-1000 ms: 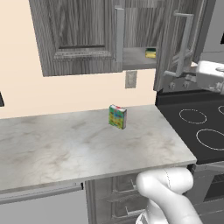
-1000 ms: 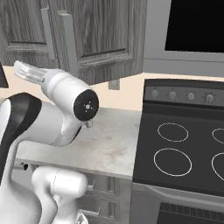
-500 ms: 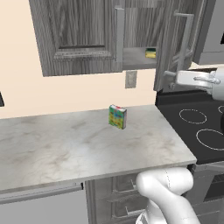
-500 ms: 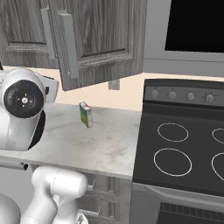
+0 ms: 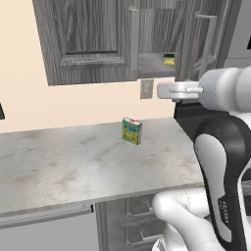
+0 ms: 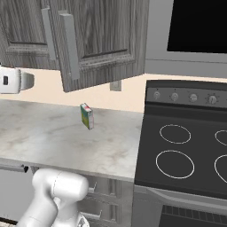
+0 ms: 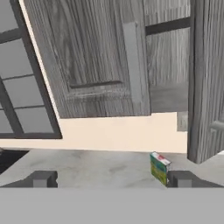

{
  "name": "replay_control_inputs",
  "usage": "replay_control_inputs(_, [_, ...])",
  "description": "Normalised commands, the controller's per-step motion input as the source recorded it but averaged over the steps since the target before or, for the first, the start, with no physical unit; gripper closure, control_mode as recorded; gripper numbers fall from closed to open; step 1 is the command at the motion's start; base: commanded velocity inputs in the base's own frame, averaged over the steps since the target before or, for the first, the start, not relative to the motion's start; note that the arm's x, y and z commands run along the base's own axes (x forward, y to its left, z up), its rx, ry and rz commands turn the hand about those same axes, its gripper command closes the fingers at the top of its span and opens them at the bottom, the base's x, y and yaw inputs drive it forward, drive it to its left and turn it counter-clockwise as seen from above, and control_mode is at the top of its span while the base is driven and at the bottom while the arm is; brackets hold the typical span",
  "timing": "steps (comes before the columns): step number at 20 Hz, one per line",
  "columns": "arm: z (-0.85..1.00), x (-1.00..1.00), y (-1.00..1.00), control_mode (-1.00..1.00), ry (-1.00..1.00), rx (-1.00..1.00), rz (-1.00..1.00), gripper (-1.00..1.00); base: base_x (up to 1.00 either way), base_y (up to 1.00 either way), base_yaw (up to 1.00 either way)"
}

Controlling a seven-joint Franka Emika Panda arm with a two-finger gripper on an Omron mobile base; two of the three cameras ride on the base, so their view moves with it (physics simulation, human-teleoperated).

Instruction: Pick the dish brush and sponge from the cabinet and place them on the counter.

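The sponge (image 5: 168, 59), green over yellow, lies on the grey shelf inside the open cabinet (image 5: 93, 39), near its right door. The dish brush is hidden. In the hand view my gripper (image 7: 112, 179) is open, its two dark fingertips (image 7: 43, 178) wide apart with nothing between them. It faces the cabinet's left door (image 7: 96, 57) and shelf (image 7: 168, 97) from a distance, above the counter (image 7: 87, 166). The counter (image 5: 73, 162) runs pale and marbled under the cabinet (image 6: 102, 40).
A multicoloured green-yellow box (image 5: 132, 130) stands upright on the counter (image 6: 53, 133) near the wall, also seen as the box (image 7: 159, 167). A black stovetop (image 6: 186, 155) lies right of the counter. Only the right cabinet door juts out. A dark window (image 7: 17, 87) is at the left.
The arm has swung across: its forearm now fills the right of the left base view, and it has cleared the middle of the right base view. The gripper stays open.
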Motion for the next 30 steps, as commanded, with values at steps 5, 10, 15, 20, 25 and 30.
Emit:
replay_control_inputs(5, [0.08,0.01,0.53,-1.00,0.03,-0.21,-0.21,-1.00,0.00,0.00,0.00])
replay_control_inputs(10, [0.07,0.11,0.48,-1.00,0.01,-0.21,-0.19,-1.00,0.00,0.00,0.00])
replay_control_inputs(15, [0.08,0.29,0.34,-1.00,0.02,-0.20,-0.16,-1.00,0.00,0.00,0.00])
replay_control_inputs(20, [0.09,0.31,0.04,-1.00,0.13,-0.15,-0.19,-1.00,0.00,0.00,0.00])
replay_control_inputs(25, [0.05,0.27,0.00,-1.00,0.17,-0.12,-0.19,-1.00,0.00,0.00,0.00])
replay_control_inputs(30, [0.02,0.29,0.00,-1.00,0.15,-0.14,-0.16,-1.00,0.00,0.00,0.00])
